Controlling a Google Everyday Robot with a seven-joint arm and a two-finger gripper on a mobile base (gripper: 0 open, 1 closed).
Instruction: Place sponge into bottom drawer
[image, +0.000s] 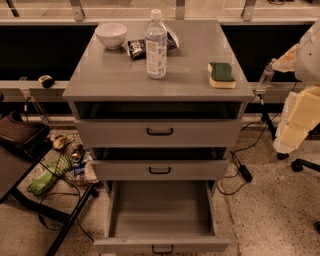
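Note:
The sponge (221, 74), dark green on top with a pale yellow body, lies flat on the right side of the grey cabinet's top (110, 75). The bottom drawer (160, 215) is pulled out toward me, and its shallow tray shows nothing inside. Its small black handle (162, 249) is at the front. The two drawers above are nearly shut. My gripper (296, 125) hangs at the right edge of the view. It is beside the cabinet, higher than the sponge and to its right, and touches nothing.
On the cabinet top stand a water bottle (156, 45), a white bowl (111, 35) and a dark snack packet (136, 48). A black chair (20, 150) and a basket of clutter (60, 165) sit on the left floor. Cables (245, 172) lie on the right.

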